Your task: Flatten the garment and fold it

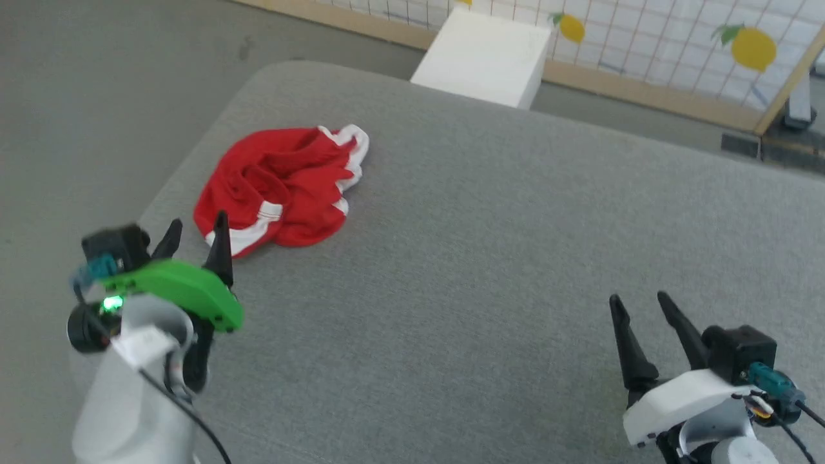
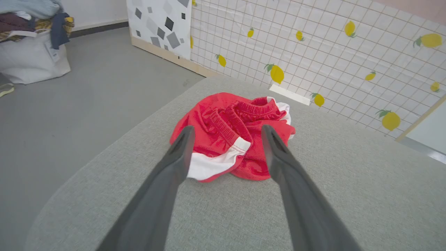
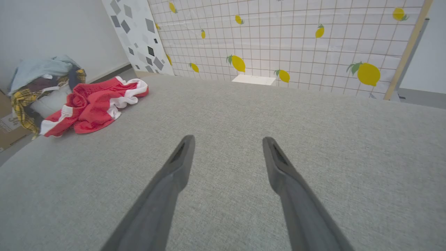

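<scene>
The red shorts (image 1: pixel 277 183) lie crumpled in a heap near the far left corner of the grey padded table (image 1: pixel 503 258), white trim showing at the edges. In the left wrist view the shorts (image 2: pixel 237 139) bunch up with the elastic waistband on top. My left gripper (image 1: pixel 196 241) hovers open just in front of the heap, fingers apart (image 2: pixel 225 130) and holding nothing. My right gripper (image 1: pixel 638 299) stands open at the lower right, far from the shorts (image 3: pixel 94 104), with bare table between its fingers (image 3: pixel 228 139).
A white box (image 1: pixel 486 55) stands beyond the table's far edge. A lemon-print grid screen (image 1: pixel 677 45) runs behind it. On the floor to the left sits a bag heaped with clothes (image 2: pixel 31 38). Grey floor (image 1: pixel 97 96) borders the table's left edge.
</scene>
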`<state>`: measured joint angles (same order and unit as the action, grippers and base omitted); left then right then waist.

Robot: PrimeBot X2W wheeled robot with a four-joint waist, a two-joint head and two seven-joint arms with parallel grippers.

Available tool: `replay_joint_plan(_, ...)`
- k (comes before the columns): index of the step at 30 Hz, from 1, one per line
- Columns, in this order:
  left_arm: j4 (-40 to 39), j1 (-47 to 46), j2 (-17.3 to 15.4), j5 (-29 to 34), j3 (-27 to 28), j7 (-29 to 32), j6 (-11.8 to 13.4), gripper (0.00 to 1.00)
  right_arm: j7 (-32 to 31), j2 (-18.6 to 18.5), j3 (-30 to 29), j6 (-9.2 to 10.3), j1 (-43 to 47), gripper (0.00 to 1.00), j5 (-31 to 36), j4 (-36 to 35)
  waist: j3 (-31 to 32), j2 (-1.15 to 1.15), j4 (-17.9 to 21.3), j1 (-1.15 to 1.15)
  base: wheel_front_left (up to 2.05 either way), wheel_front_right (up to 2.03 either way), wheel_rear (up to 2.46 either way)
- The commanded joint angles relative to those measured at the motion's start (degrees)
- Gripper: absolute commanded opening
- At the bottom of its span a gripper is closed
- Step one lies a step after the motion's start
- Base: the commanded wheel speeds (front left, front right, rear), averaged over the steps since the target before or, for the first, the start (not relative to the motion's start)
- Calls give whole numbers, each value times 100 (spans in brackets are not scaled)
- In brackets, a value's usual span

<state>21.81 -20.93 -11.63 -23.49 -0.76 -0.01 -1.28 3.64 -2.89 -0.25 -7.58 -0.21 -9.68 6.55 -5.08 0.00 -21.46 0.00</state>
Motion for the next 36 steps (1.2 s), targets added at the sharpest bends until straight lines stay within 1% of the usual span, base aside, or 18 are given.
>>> replay_joint_plan(1, 206, -277, -97, -112, 0, 225, -105, 100, -50, 2, -27, 9, -117, 100, 69, -86, -475, 0, 333, 0, 0, 0, 0)
replay_joint_plan(4, 765, -857, -232, -352, 73, 787, -178, 100, -164, 2, -86, 9, -207, 100, 149, -281, -819, 0, 550, 0, 0, 0, 0)
replay_joint_plan(8, 1264, -1392, -356, -496, 154, 1232, -107, 100, -270, 2, -148, 9, -269, 100, 213, -485, -1205, 0, 773, 0, 0, 0, 0)
replay_joint_plan(14, 1837, -1910, -420, -575, 175, 1656, 74, 100, -348, 2, -223, 9, -317, 100, 266, -699, -1643, 0, 927, 0, 0, 0, 0)
replay_joint_plan(21, 2335, -2082, -395, -524, 115, 1915, 396, 100, -325, 2, -207, 9, -320, 100, 195, -740, -1803, 0, 972, 0, 0, 0, 0)
replay_joint_plan(25, 2534, -2089, -366, -568, 106, 2024, 449, 100, -314, 2, -190, 9, -342, 100, 181, -735, -1835, 0, 960, 0, 0, 0, 0)
replay_joint_plan(27, 2575, -2109, -356, -596, 116, 1987, 441, 0, -311, 2, -194, 9, -359, 100, 182, -730, -1837, 0, 950, 0, 0, 0, 0)
replay_joint_plan(30, 2519, -2133, -384, -590, 129, 1681, 369, 0, -297, 2, -195, 9, -374, 100, 181, -692, -1779, 0, 930, 0, 0, 0, 0)
replay_joint_plan(33, 2268, -2303, -454, -502, 60, 1126, 123, 0, -265, 2, -181, 9, -372, 100, 146, -631, -1657, 0, 892, 0, 0, 0, 0)
replay_joint_plan(36, 1954, -2642, -535, -417, -36, 721, -138, 0, -232, 2, -124, 9, -370, 100, 92, -556, -1488, 0, 872, 0, 0, 0, 0)
